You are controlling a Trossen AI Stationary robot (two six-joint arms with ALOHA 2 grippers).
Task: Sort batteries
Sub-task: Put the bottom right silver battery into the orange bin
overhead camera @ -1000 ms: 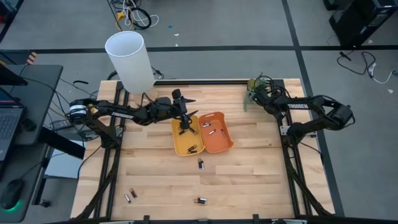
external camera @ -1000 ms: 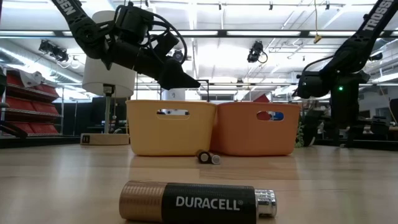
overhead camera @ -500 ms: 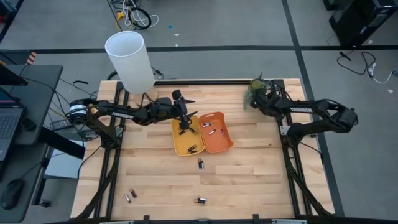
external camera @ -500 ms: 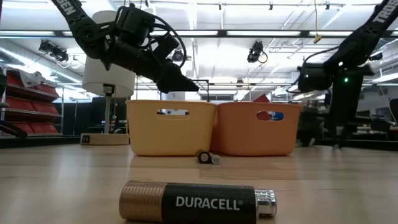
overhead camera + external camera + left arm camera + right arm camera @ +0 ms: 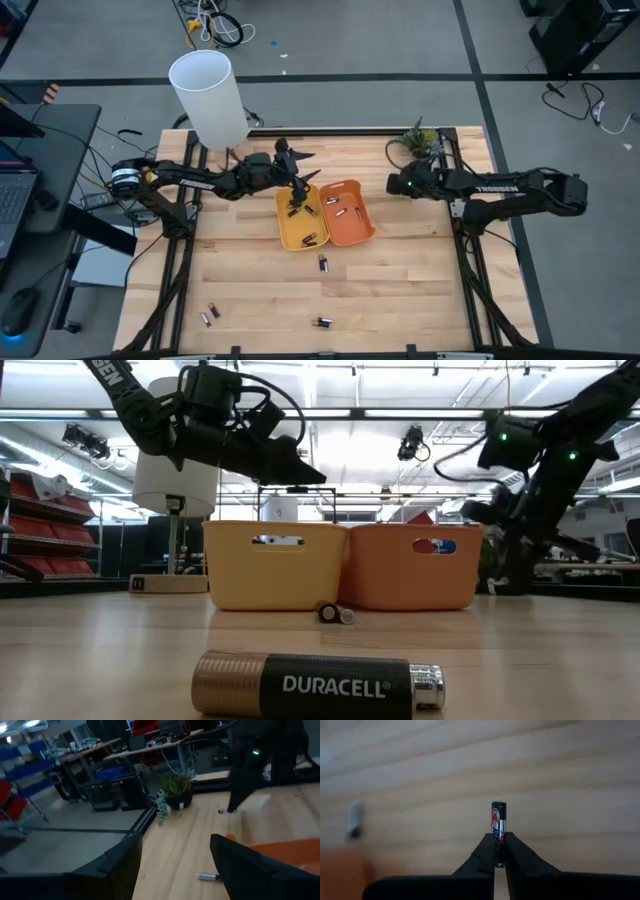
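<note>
A yellow tray [image 5: 300, 222] and an orange tray [image 5: 348, 214] stand side by side mid-table, each with batteries lying inside. My left gripper [image 5: 304, 168] hovers open over the yellow tray's far end, nothing between its fingers [image 5: 120, 865]. My right gripper [image 5: 392, 184] is to the right of the orange tray, shut on a small silvery battery [image 5: 498, 822] with red and black marks. Loose batteries lie on the wood: one [image 5: 323, 263] just before the trays, one [image 5: 322, 322] near the front edge, a pair [image 5: 208, 315] front left, and one [image 5: 207, 876] beside the orange tray. My right gripper pinches the battery's near end [image 5: 497, 851] between its two fingertips [image 5: 484, 851]. The rest of the battery sticks out past the tips, in line with the fingers. The gripper slants down toward the table and the battery is clear of the wood.
A potted plant [image 5: 420, 140] stands at the far right corner. A tall white cylinder [image 5: 210, 90] stands at the far left edge. In the low view, a large Duracell battery [image 5: 320, 685] lies close to the camera. Wood with a few loose batteries on it lies between the trays and the front edge.
My right gripper has swung from the far right corner by the plant toward the orange tray, coming nearer and rising a little, and has turned about as it went. My left gripper stays over the yellow tray and has tipped up closer to level.
</note>
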